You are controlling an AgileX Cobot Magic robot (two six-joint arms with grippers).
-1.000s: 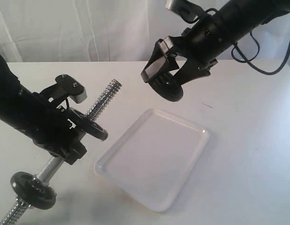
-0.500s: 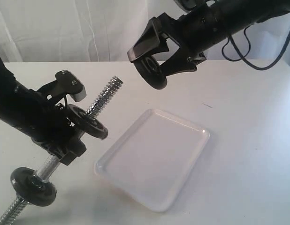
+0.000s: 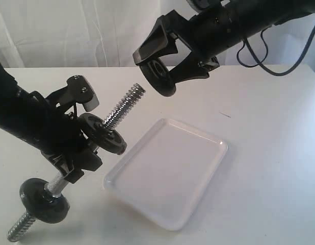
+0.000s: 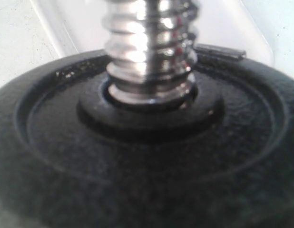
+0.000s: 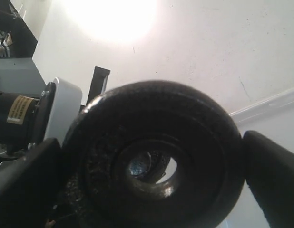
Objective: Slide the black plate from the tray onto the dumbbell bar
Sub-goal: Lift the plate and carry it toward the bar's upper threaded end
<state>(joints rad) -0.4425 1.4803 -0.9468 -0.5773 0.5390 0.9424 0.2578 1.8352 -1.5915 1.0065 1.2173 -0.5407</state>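
Note:
My right gripper [image 3: 160, 76] is shut on the black plate [image 3: 158, 77] and holds it on edge in the air, above the far side of the tray [image 3: 170, 173]. In the right wrist view the black plate [image 5: 156, 156] fills the space between the fingers [image 5: 275, 180], and a chrome tip shows through its hole. My left gripper [image 3: 78, 155] is shut on the dumbbell bar [image 3: 119, 107], which tilts up to the right. Its threaded end sits just left of and below the plate, apart from it. One black disc [image 3: 104, 133] sits on the bar above my grip and another [image 3: 44, 194] below. The left wrist view shows the upper disc [image 4: 147, 156] around the threaded rod [image 4: 149, 47].
The clear tray lies on the white table [image 3: 269, 153] with nothing in it. A white curtain [image 3: 71, 30] hangs behind. The right arm's cables [image 3: 259, 61] hang at the back right. The bar's lower threaded end [image 3: 17, 228] reaches close to the table's front left.
My right gripper has carried the plate up and to the left, close to the bar's upper end. The left arm has shifted the bar a little to the right and raised it.

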